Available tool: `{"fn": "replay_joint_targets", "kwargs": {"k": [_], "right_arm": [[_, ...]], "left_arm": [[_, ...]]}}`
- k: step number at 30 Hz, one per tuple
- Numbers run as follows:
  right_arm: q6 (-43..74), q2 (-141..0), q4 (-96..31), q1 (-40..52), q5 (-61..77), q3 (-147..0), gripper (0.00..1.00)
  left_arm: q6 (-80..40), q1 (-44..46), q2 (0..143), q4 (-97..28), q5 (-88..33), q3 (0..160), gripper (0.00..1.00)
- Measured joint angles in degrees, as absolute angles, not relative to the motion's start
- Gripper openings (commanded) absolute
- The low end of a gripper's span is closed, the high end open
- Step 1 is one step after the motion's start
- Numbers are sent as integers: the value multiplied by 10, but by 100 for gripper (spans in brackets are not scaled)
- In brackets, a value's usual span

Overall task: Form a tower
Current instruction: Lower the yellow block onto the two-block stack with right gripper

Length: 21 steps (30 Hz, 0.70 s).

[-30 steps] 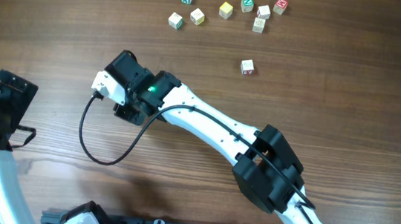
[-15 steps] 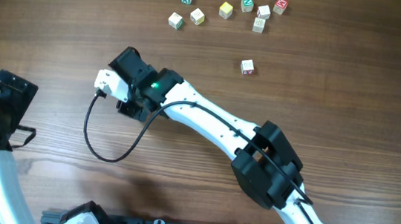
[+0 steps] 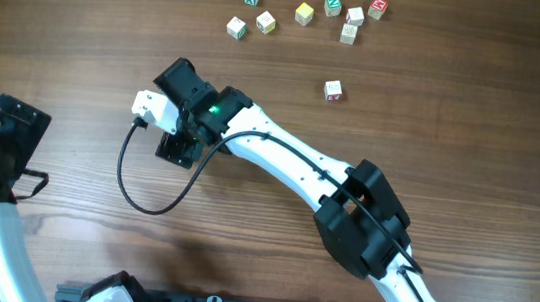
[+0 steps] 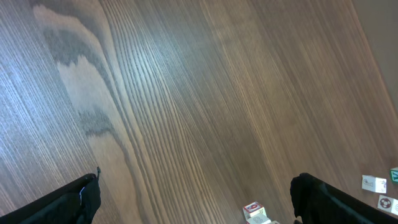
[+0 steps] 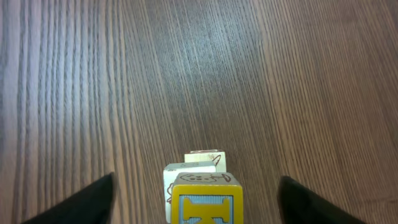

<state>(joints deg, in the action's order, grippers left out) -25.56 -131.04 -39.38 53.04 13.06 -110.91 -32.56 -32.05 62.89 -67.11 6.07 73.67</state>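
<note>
The tower stands between my right gripper's open jaws in the right wrist view. A yellow-faced cube with a blue panel tops pale wood cubes with reddish-brown drawings. My right gripper is open, with both fingers well clear of the stack on either side. From overhead the right gripper covers the tower, so the stack is hidden there. My left gripper is open over bare wood and holds nothing.
Several loose letter cubes lie scattered at the far edge of the table, and a single cube lies nearer. The left arm rests at the left edge. A cable loops below the right wrist. Small cubes show at the bottom of the left wrist view.
The right wrist has shifted slightly towards the far side. The left arm has not moved.
</note>
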Motion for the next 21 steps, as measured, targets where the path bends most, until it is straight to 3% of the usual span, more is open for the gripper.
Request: {"fn": "replay_joint_targets", "kwargs": {"k": [17, 21], "right_arm": [[-261, -1353, -395, 523, 131, -1109, 99], [-263, -1353, -380, 523, 131, -1109, 91]], "left_arm": [[-327, -321, 629, -671, 61, 737, 100], [-327, -321, 629, -671, 61, 737, 100]]}}
